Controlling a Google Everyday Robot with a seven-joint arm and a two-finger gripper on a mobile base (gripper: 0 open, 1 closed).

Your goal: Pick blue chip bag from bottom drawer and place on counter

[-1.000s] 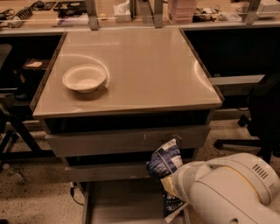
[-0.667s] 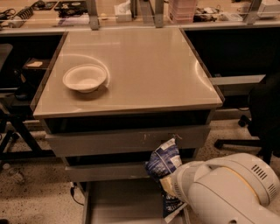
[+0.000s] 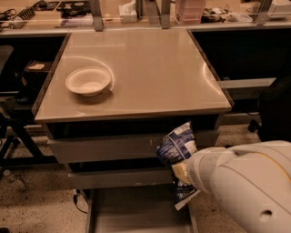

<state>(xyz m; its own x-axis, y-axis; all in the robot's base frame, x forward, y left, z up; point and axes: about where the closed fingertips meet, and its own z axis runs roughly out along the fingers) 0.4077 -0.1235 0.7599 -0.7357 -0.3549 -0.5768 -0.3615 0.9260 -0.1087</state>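
Observation:
The blue chip bag (image 3: 176, 146) is crinkled dark-blue foil with white patches. It hangs in the air in front of the two grey drawer fronts, just below the counter's front edge. My gripper (image 3: 180, 172) is shut on the bag's middle; the white arm reaches in from the lower right. The bottom drawer (image 3: 132, 210) is pulled open below, and its flat grey floor shows. The counter (image 3: 150, 68) is a glossy beige top above the bag.
A white bowl (image 3: 88, 81) sits on the counter's left side. A cluttered bench with metal posts (image 3: 161, 11) runs behind the counter. A dark chair (image 3: 277, 109) stands at the right, and dark stands (image 3: 13, 136) at the left.
The gripper has lifted the blue chip bag higher, from beside the lower drawer front to just under the counter's front edge.

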